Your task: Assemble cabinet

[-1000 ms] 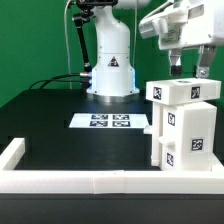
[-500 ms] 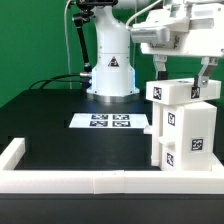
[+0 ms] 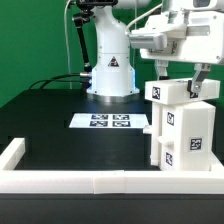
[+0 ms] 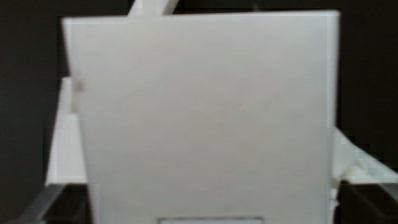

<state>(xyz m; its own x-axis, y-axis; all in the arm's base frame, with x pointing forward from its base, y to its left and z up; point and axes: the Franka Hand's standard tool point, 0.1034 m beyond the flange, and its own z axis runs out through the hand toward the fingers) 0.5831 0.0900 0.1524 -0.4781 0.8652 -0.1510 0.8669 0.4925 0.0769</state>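
Observation:
The white cabinet (image 3: 183, 130) stands upright at the exterior view's right, with black-and-white tags on its faces. A flat top part (image 3: 185, 92) lies across the box body. My gripper (image 3: 186, 72) is open just above that top part. One finger is near each long side of it and neither visibly presses on it. In the wrist view the white top part (image 4: 199, 110) fills most of the picture, and my gripper (image 4: 199, 205) straddles it with dark gaps at both sides.
The marker board (image 3: 110, 122) lies flat on the black table in front of the arm's white base (image 3: 110, 65). A low white border wall (image 3: 90, 180) runs along the near edge and the exterior view's left. A black cable (image 3: 55, 80) trails behind.
My gripper has turned and come down from above the cabinet to straddle the top part. The cabinet has not moved.

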